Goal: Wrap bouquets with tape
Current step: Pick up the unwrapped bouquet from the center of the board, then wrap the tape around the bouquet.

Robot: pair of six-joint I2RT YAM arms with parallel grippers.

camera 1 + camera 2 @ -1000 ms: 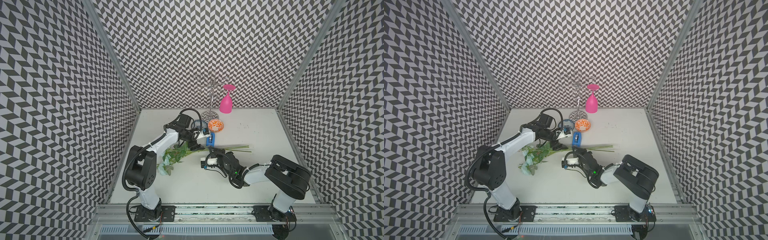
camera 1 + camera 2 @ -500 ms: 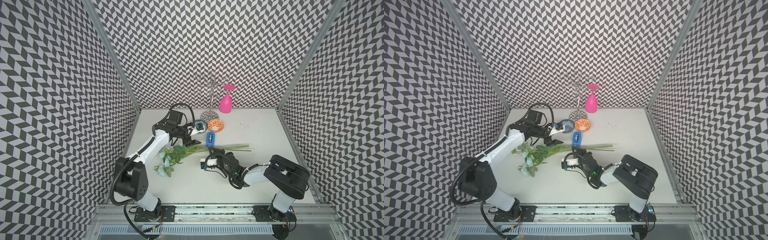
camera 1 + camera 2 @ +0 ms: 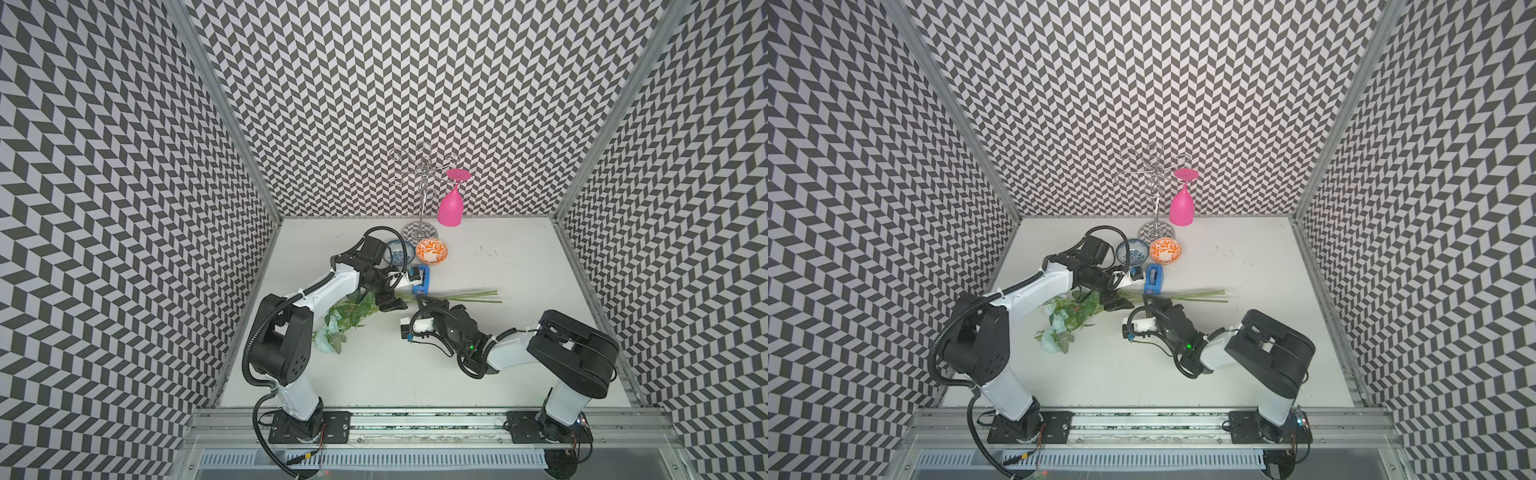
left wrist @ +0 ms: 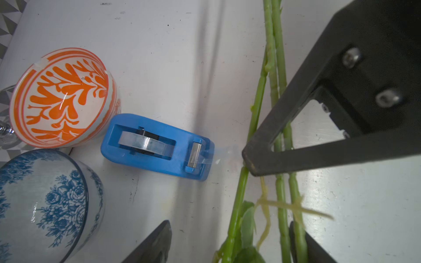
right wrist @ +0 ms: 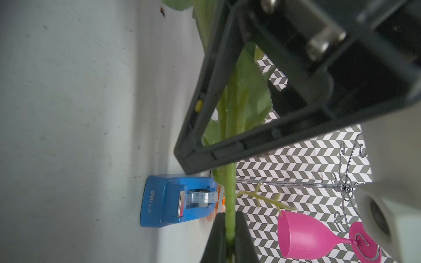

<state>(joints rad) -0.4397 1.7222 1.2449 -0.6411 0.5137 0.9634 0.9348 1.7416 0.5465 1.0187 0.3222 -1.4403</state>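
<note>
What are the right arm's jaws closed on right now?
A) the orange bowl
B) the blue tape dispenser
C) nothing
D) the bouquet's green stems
D: in the right wrist view the right gripper has its jaws pinched on the green stems, while the tape dispenser stands free on the table.

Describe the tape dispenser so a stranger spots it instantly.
Find the chrome wire glass rack by the back wall; an orange-patterned bowl sits before its base. Just nearer the viewer lies the blue plastic tape dispenser, short of the green flower stems. Unlike the round blue-flowered bowl, it is boxy, solid blue, holding a clear roll.
</note>
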